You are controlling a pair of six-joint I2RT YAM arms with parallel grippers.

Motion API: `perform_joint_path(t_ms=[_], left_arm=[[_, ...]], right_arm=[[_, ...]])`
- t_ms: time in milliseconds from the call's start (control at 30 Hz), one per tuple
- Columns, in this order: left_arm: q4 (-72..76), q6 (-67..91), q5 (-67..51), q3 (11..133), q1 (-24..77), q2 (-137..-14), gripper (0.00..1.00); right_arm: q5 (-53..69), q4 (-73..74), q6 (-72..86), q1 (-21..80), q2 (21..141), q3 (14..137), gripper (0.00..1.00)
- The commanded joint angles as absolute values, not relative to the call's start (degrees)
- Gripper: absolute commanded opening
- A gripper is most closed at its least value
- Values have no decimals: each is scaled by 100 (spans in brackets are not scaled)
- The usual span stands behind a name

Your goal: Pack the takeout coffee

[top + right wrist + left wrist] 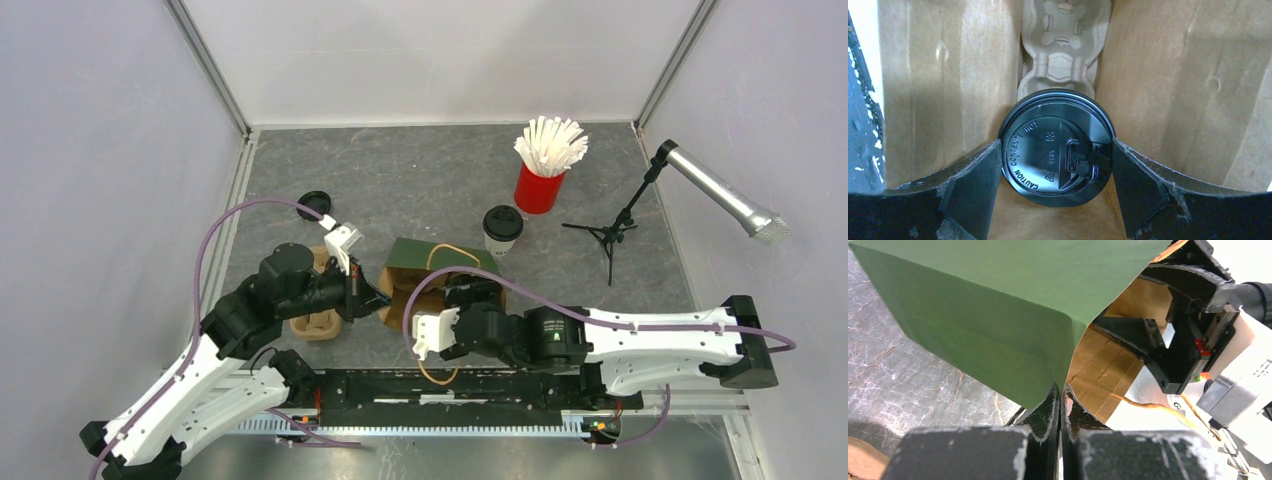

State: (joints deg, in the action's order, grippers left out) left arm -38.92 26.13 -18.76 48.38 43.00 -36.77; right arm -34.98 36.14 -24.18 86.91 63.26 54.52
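A green paper bag (420, 258) lies on its side with its mouth toward the arms. My left gripper (1062, 392) is shut on the edge of the bag's mouth (998, 300), holding it up. My right gripper (1056, 145) reaches inside the bag. Its fingers press both sides of the black lid of one takeout coffee cup (1048, 135), which sits on the brown inner wall. A second takeout coffee cup (502, 230), white with a black lid, stands upright on the table just behind the bag.
A brown pulp carrier (1063, 50) lies deeper in the bag, and another brown pulp piece (318, 322) sits under my left arm. A loose black lid (314, 203), a red cup of white straws (540, 185) and a microphone stand (610, 235) are on the table.
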Motion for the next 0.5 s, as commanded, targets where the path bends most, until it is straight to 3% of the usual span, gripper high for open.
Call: perform_joint_path(t_ms=[0,267,467], left_arm=[[-3768,2706,-1861,4721,4324,-3565,3],[-3933,2836,-1837,4639,4321,-3465,4],[-4061,2896,-2028,4619,4324,-3538,5]], right_arm=[[-2863,2581,-3110,8535,6478,5582,81],[-2477,1572,-3860,8302,6646,5433,81],[-1806,800,-4772,7880,6274,4607,83]])
